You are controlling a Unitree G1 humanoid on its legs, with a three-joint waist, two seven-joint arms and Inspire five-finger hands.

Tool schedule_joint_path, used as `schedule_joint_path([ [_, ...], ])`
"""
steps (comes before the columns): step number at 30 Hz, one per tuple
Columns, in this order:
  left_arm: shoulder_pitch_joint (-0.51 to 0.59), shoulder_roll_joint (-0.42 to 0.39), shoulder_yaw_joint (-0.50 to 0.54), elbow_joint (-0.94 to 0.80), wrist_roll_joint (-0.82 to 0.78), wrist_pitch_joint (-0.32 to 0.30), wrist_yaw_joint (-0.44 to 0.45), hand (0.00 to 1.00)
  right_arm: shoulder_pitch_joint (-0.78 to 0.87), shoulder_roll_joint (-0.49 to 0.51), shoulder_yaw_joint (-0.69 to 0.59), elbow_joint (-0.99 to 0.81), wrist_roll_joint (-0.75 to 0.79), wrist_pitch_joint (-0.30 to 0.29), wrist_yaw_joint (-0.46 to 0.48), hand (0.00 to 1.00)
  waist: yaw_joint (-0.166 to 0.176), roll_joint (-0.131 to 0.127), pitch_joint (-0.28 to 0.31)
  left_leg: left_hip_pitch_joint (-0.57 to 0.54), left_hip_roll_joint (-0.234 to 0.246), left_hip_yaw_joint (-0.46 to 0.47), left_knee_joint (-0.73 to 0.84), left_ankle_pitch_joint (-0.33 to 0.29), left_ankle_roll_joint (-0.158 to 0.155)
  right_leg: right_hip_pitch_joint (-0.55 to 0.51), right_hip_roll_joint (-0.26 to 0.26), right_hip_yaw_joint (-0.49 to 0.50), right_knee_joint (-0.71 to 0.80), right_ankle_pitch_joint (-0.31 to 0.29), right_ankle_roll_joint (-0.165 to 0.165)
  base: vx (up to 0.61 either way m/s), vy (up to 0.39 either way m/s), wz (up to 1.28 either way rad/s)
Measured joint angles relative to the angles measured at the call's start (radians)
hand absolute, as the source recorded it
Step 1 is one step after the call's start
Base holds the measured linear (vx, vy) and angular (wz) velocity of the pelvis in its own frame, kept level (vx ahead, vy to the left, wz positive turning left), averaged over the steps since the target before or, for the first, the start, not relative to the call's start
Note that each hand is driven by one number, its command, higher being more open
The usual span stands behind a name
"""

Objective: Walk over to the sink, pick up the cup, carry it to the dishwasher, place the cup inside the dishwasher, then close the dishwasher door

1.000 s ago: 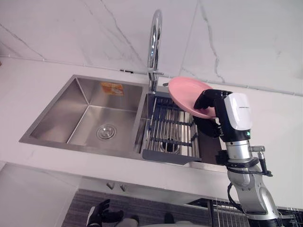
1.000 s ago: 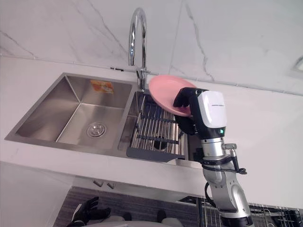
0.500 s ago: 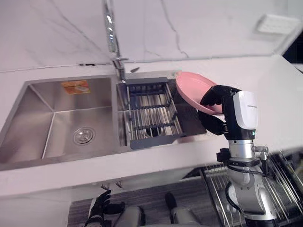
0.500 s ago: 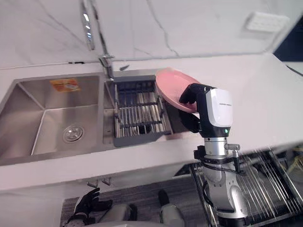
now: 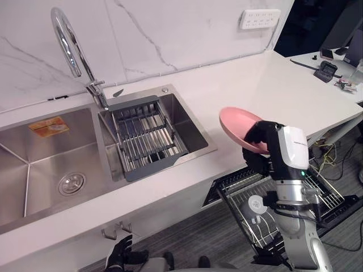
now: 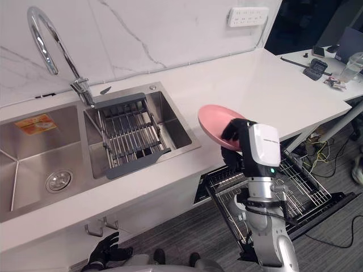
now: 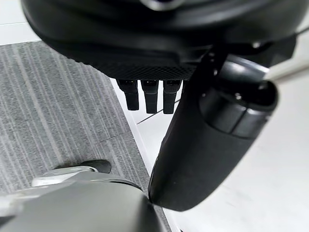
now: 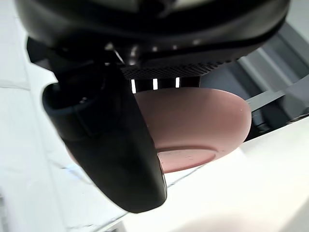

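My right hand is curled tight round a pink plate by the desk edge, above the open dishwasher, at 3 o'clock from the sink. My left hand hangs loose, with its fingers straight.

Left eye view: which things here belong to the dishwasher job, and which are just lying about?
Job: pink dish, gripped by the right hand; pulled-out dishwasher rack; sink.
Lying about: faucet; grey drain rack; wall socket; desk items; left hand, hanging open.
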Motion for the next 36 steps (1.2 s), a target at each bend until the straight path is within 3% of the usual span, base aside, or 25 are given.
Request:
schedule_joint_path([
  [8, 0.012, 0.0, -0.001, 0.036, 0.001, -0.003, 0.0, 0.9, 0.05, 0.023, -0.108, 0.133, 0.016, 0.003, -0.004, 0.3, -0.004, 0.005, -0.016, 0.027, -0.019, -0.015, -0.068, 0.011, 0.006, -0.011, -0.004, 0.027, -0.007, 0.001, 0.004, -0.01, 0.007, -0.08],
  [15, 0.013, -0.006, -0.021, 0.032, 0.019, -0.007, -0.002, 0.9, 0.037, 0.023, -0.244, 0.26, 0.098, 0.03, -0.052, 0.3, -0.01, 0.031, -0.02, 0.002, -0.031, -0.021, -0.064, 0.021, 0.016, -0.036, -0.013, 0.026, -0.003, -0.002, 0.009, 0.04, 0.011, 0.0],
  [22, -0.009, -0.023, -0.02, -0.018, 0.017, -0.011, 0.0, 0.9, 0.009, 0.028, -0.268, 0.267, 0.17, 0.079, -0.064, 0.3, -0.005, 0.058, 0.054, -0.073, -0.039, -0.003, -0.016, 0.017, 0.019, -0.16, -0.024, 0.034, 0.148, -0.06, 0.007, -0.04, -0.011, -0.03],
  [31, -0.058, -0.04, -0.03, -0.054, -0.005, -0.019, 0.023, 0.9, -0.043, 0.044, -0.268, 0.256, 0.22, 0.097, -0.092, 0.3, 0.004, 0.102, 0.143, -0.185, -0.001, 0.091, 0.127, -0.054, 0.013, -0.281, -0.005, 0.092, 0.262, -0.092, 0.007, -0.03, -0.019, -0.2],
  [36, -0.101, -0.033, -0.031, -0.065, -0.026, -0.023, 0.024, 0.9, -0.097, 0.037, -0.269, 0.27, 0.252, 0.107, -0.107, 0.3, 0.0, 0.107, 0.212, -0.221, 0.0, 0.108, 0.162, -0.063, 0.014, -0.329, -0.003, 0.11, 0.304, -0.102, 0.01, -0.01, 0.004, -0.09],
])
